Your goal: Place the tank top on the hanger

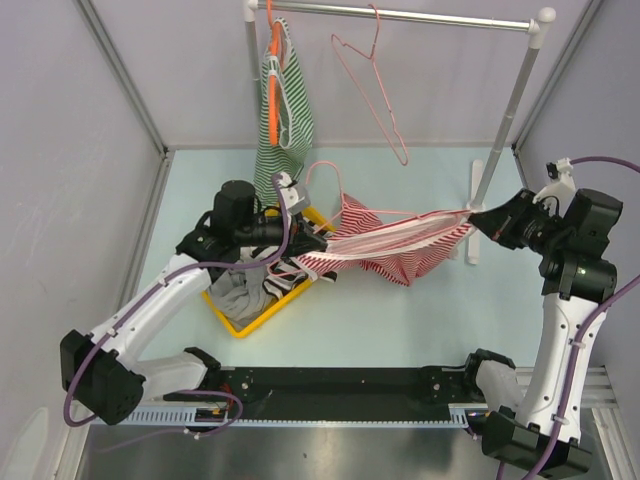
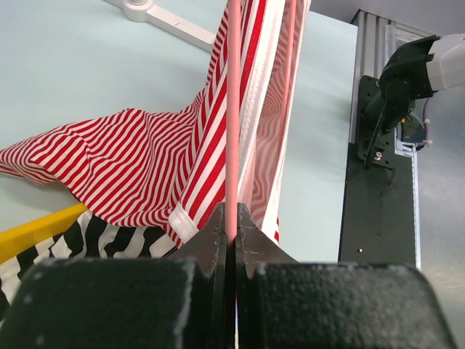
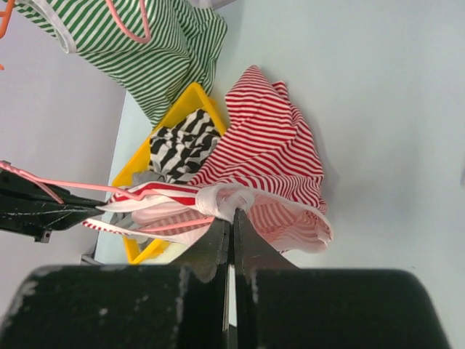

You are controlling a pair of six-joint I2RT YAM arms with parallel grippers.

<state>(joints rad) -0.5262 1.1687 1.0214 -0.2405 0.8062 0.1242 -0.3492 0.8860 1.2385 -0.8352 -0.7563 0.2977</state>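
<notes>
My left hand (image 2: pixel 232 212) is squeezed shut on the thin pink hanger (image 2: pixel 232 109), with the wire right between its fingers. My right hand (image 3: pixel 232 216) is pinched shut too, on the pale edge of the tank top (image 1: pixel 395 250). The tank top is pulled out long between my two hands above the table (image 1: pixel 400 330), and its loose part sags down onto it. The hanger wire runs along the cloth and slips in under the pale edge. A yellow tray (image 1: pixel 240 322) sits just beside my left hand, with a black-and-white cloth (image 3: pixel 178 142) in it. The white post (image 1: pixel 505 120) of the rack stands close behind my right hand. Up on the rail (image 1: pixel 400 15) hang a green striped top (image 1: pixel 290 115) on an orange hanger (image 1: pixel 272 95) and another pink hanger (image 1: pixel 378 95).
</notes>
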